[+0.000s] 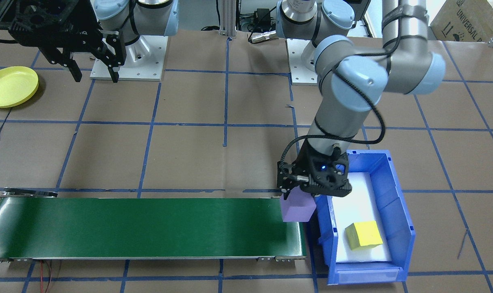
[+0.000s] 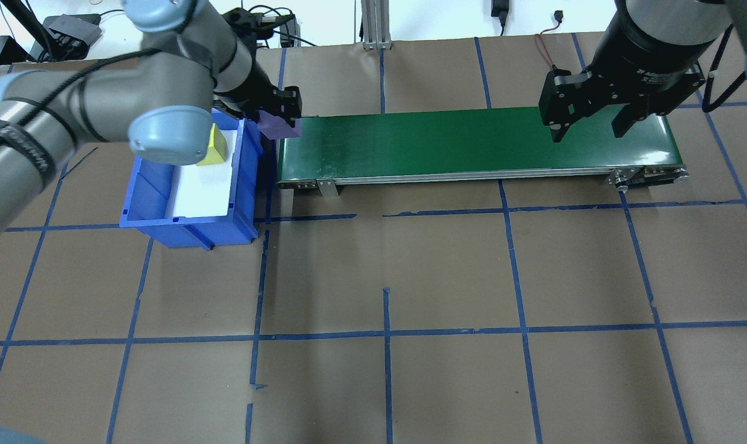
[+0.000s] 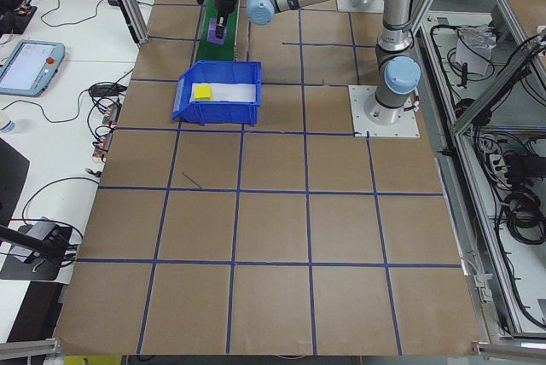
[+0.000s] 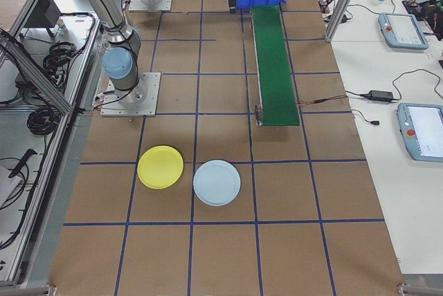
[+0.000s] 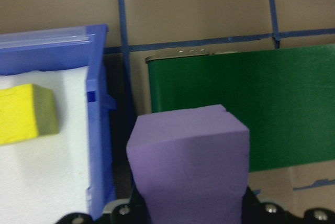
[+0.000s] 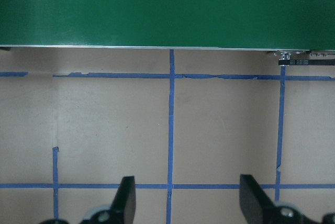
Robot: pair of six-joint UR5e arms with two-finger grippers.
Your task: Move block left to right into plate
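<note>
A purple block (image 1: 297, 209) hangs at the end of the green conveyor belt (image 1: 148, 228), just beside the blue bin (image 1: 397, 203). My left gripper (image 1: 296, 199) is shut on it; the wrist view shows the purple block (image 5: 191, 166) filling the space between the jaws. A yellow block (image 1: 363, 235) lies on white padding inside the bin. The yellow plate (image 1: 10, 86) sits far off at the table's other end, also visible as the yellow plate (image 4: 160, 167). My right gripper (image 1: 93, 69) hovers open and empty near the belt's far end, with both fingers (image 6: 125, 198) spread over bare table.
A light blue plate (image 4: 217, 182) lies beside the yellow one. The belt (image 2: 472, 145) runs between the two arms, raised on a low frame. Brown paper with blue tape lines covers the table (image 2: 385, 277).
</note>
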